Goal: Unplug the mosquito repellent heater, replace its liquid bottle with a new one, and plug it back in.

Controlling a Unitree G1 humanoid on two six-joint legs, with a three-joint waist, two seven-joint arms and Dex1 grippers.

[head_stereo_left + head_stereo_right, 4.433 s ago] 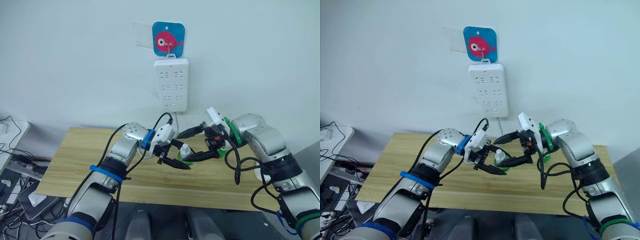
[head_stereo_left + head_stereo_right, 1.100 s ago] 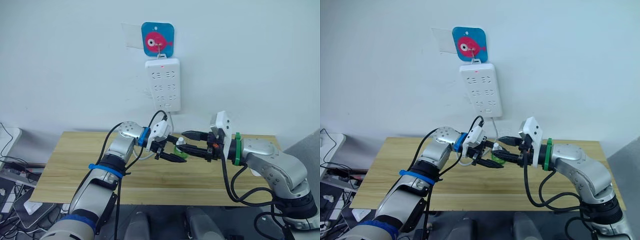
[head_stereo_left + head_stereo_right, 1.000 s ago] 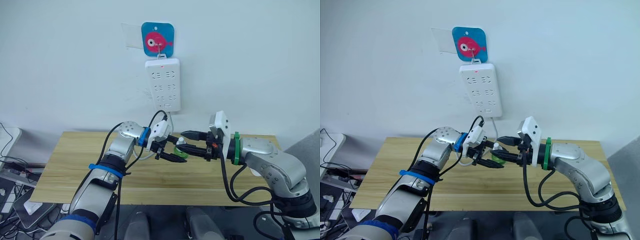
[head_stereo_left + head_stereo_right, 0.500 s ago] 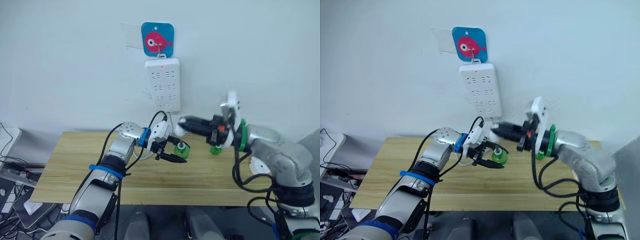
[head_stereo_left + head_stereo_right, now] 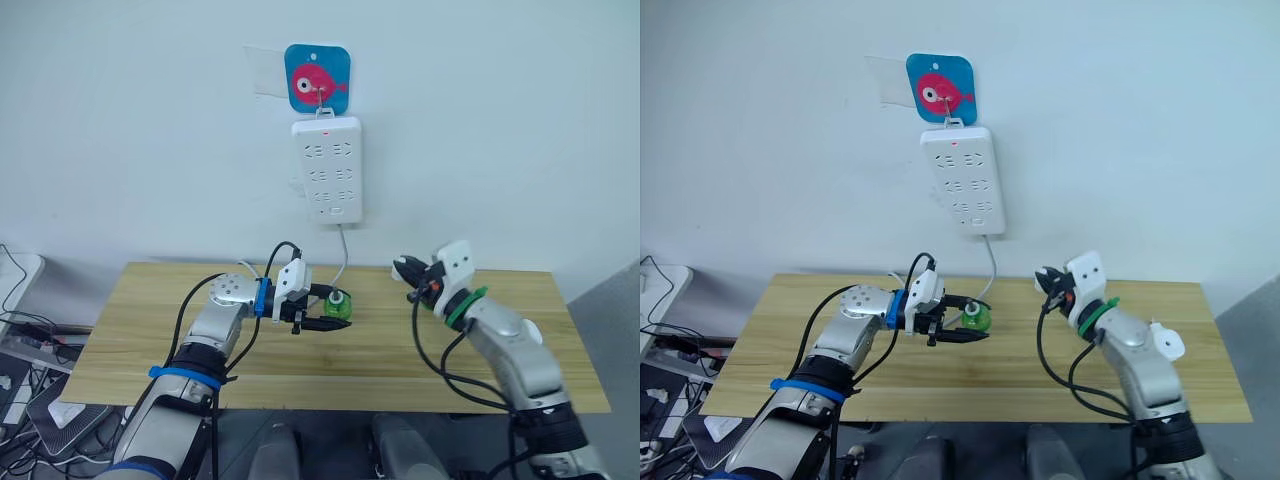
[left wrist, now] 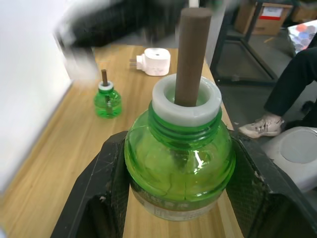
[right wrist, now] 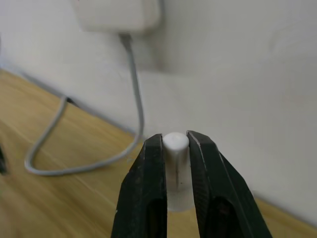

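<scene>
Bright, even, diffuse indoor light, pale wall (image 5: 520, 120) unglared, soft shadows on the desk (image 5: 130, 340), left wrist view smeared by motion blur toward 11 o'clock, small glint on the green bottle (image 6: 178, 168), right wrist background out of focus.

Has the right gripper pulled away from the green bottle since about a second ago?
Yes. The right gripper, pinching a small white cap, now sits well to the robot's right of the power strip; the green bottle remains in the left gripper.

Head stereo pair: faces forward and down; both eyes share the table (image 5: 120, 330) and wall power strip (image 5: 327, 170).
Wrist views: close, along own fingers.
</scene>
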